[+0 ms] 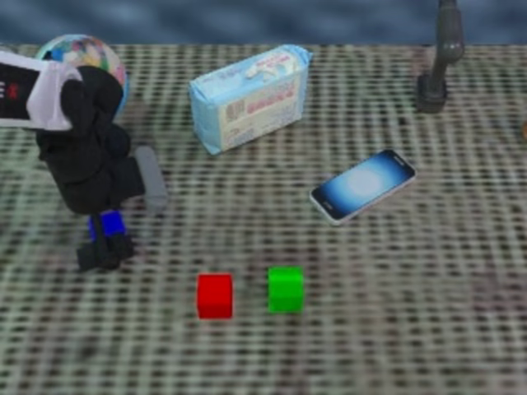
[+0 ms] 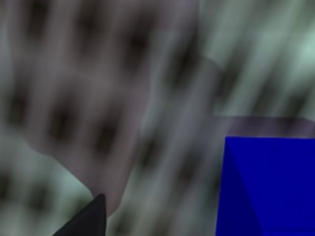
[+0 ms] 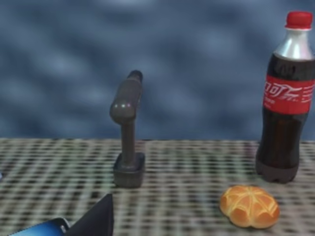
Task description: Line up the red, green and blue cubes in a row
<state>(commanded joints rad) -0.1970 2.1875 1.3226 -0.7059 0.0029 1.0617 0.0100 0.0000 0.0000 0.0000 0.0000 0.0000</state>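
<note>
The blue cube (image 1: pixel 108 223) sits between the fingers of my left gripper (image 1: pixel 105 239) at the left side of the table (image 1: pixel 428 329), my jaws open around it, its blue top showing just above the dark fingertips; in the left wrist view the blue cube (image 2: pixel 268 187) fills the corner beside one dark fingertip (image 2: pixel 91 219). To the right of it and nearer the front edge stand the red cube (image 1: pixel 214 295) and the green cube (image 1: pixel 285 289), side by side with a gap between them. Beyond the green cube lies a smartphone (image 1: pixel 363 185), screen lit, and farther back a pale blue tissue pack (image 1: pixel 250 96) whose print I cannot read. A small globe (image 1: pixel 82 51) shows behind my left arm. The right wrist view takes in a dark handheld tool (image 3: pixel 128 132) standing upright, a bread roll (image 3: pixel 249 206) and a cola bottle (image 3: pixel 285 98) with a red label in white script. I cannot tell the state of my right gripper's jaws.
</note>
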